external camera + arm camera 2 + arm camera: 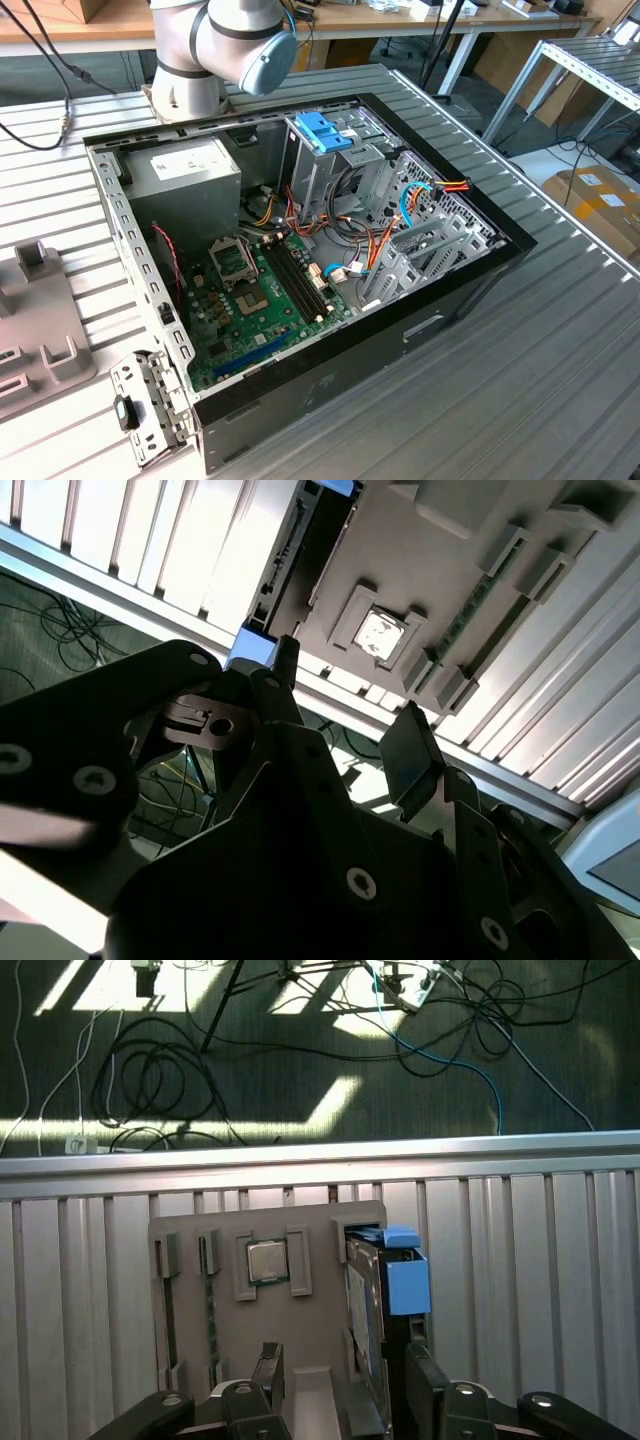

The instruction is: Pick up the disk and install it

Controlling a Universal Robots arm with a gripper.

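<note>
The disk (362, 1295) stands on edge in a slot of the grey fixture tray (200, 1250). It is a dark flat drive with blue rails and a blue tab end (406, 1278). My gripper (345, 1385) is open well above the tray, its two dark fingers (268, 1372) not around the disk, which lies off to one side. In the second wrist view the disk (300, 555) and a blue corner (248, 646) lie just past the gripper (345, 710). The open computer case (300, 250) sits mid-table, with the blue-handled drive cage (322, 150) inside it.
The tray also holds a processor chip (266, 1260) and memory sticks (210, 1300). The tray's edge (40, 330) is at the exterior view's left. The arm's base (215, 50) stands behind the case. Cables lie on the floor (300, 1050) beyond the slatted table.
</note>
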